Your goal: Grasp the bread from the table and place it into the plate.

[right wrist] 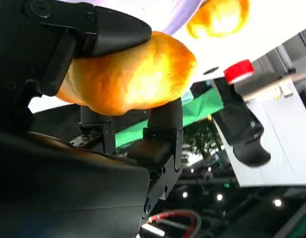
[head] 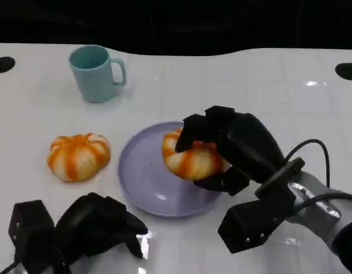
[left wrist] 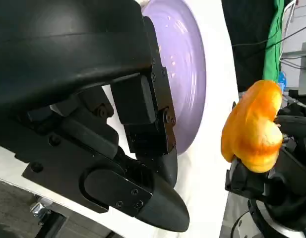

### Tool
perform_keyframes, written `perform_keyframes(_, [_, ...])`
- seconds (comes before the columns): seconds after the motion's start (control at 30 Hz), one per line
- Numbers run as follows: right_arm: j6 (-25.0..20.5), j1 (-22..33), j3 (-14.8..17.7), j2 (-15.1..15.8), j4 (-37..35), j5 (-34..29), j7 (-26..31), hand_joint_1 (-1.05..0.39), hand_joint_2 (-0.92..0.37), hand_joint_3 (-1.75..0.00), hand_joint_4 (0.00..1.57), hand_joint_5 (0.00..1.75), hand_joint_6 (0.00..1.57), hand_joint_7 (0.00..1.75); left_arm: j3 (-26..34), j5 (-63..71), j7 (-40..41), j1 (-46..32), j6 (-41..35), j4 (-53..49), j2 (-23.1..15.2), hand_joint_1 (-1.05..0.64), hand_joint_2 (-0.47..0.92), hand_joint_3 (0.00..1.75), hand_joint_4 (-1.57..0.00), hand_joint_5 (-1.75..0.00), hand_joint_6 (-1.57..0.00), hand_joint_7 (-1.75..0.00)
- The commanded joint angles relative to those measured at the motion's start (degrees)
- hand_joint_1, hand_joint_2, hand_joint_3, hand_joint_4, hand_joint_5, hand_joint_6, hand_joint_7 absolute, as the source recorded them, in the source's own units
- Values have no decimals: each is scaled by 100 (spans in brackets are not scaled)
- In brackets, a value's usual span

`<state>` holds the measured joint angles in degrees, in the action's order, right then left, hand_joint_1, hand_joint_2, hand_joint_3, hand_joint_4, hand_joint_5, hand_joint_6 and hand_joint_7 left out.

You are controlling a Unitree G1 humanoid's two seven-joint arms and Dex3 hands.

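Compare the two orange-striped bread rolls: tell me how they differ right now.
1. The held bread is gripped by the right hand; the other bread lies untouched.
2. The held bread is over the purple plate; the other bread sits on the white table, left of the plate.
Both are round, with orange and cream stripes.

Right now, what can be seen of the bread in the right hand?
The held bread is a round, pumpkin-shaped bun, glossy, cream with orange stripes. The right hand grips it from above and below. It sits over the right part of the purple plate; whether it touches the plate is unclear.
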<state>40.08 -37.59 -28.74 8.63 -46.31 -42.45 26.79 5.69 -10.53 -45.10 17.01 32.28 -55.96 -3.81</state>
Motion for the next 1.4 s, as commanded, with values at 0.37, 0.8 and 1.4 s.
perform_keyframes(0.37, [-1,-409,-35,-299,-698,293,-815,-25,-38,-130,85,154,84,98,16,-82,-53,-63,-80,68,-53,-105,82,0,-121,-86,-157,-5])
perform_keyframes(0.8, [-642,-141,-110,41,31,331,-2132,-82,-92,-29,0,82,11,42,34,-77,-24,-37,-11,-6,-36,-105,82,0,-124,-85,-157,-5])
perform_keyframes(1.4, [-985,913,364,659,2077,1024,-3202,-90,-92,-45,5,59,8,32,49,-148,-126,-77,13,46,-22,-105,82,0,-126,-83,-157,-6])
